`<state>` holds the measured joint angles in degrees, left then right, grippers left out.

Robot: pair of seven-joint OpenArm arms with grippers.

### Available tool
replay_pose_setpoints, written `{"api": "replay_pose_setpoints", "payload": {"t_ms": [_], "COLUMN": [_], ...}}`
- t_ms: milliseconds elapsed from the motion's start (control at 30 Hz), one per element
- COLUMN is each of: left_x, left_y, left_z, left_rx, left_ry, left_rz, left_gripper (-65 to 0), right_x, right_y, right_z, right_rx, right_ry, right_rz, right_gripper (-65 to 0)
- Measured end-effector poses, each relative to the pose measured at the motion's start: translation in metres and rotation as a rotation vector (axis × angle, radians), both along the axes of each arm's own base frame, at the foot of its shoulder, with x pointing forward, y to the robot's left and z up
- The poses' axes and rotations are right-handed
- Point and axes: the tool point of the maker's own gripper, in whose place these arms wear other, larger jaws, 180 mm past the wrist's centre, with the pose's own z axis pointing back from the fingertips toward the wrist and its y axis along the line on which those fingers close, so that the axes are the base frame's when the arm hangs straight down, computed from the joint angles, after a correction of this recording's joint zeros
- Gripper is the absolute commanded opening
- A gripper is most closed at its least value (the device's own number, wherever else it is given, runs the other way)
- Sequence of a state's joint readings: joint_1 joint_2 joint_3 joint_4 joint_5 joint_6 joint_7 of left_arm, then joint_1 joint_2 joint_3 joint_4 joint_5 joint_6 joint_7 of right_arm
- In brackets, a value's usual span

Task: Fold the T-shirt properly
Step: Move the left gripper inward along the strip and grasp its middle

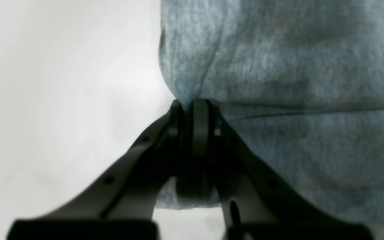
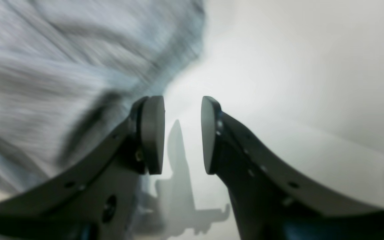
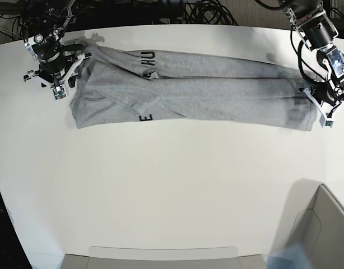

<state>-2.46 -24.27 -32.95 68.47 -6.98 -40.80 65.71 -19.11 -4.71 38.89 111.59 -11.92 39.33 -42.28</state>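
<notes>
The light grey T-shirt point(image 3: 217, 92) lies in a long band across the far side of the white table point(image 3: 161, 185), with black letters showing near its left end. At its right end my left gripper point(image 3: 315, 105) is shut on the T-shirt; the left wrist view shows its jaws point(image 1: 192, 106) pinching a bunched corner of the grey cloth point(image 1: 295, 66). My right gripper point(image 3: 60, 84) is over the left end and stands open point(image 2: 182, 133), with nothing between its pads. The blurred cloth point(image 2: 62, 66) lies just beside its left finger.
A grey bin point(image 3: 329, 224) stands at the near right corner. A flat grey tray edge point(image 3: 161, 255) runs along the table's near side. Black cables point(image 3: 205, 11) lie behind the far edge.
</notes>
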Motion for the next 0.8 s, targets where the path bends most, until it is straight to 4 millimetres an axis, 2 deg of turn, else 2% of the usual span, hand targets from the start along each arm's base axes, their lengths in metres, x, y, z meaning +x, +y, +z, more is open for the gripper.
{"api": "replay_pose_setpoints", "payload": {"t_ms": [100,233,333,467,667,733,800], "left_x": [-0.011,-0.008,-0.016,-0.010,-0.008,-0.011,-0.008], "left_y": [0.029,0.042,0.041,0.036,0.018,0.011,-0.007], "left_z": [0.009,0.029,0.041,0.075,0.119,0.128,0.128], "left_rx": [0.100,0.186,0.232,0.325,0.424,0.447,0.450], "left_ry": [0.067,0.067,0.086,0.039,-0.040,-0.061,-0.074], "left_rz": [0.053,0.055,0.039,0.023,0.003,-0.001,-0.044], "left_gripper": [-65.0,-65.0,-65.0,-65.0,-65.0,-65.0,-65.0], "right_x": [-0.001,-0.001,-0.001,-0.001,0.000,-0.001,0.000], "right_y": [0.001,0.000,0.000,0.001,0.002,0.004,0.004], "right_z": [-0.001,-0.001,-0.001,-0.001,-0.001,-0.002,-0.002], "right_rx": [0.003,-0.001,-0.002,0.000,0.004,0.010,0.011], "right_ry": [0.002,0.003,0.005,0.005,0.002,0.003,0.002], "right_rz": [-0.001,-0.001,-0.001,-0.001,-0.002,-0.004,-0.004], "right_gripper": [-46.1,-46.1,-46.1,-46.1,-46.1,-46.1,-46.1]}}
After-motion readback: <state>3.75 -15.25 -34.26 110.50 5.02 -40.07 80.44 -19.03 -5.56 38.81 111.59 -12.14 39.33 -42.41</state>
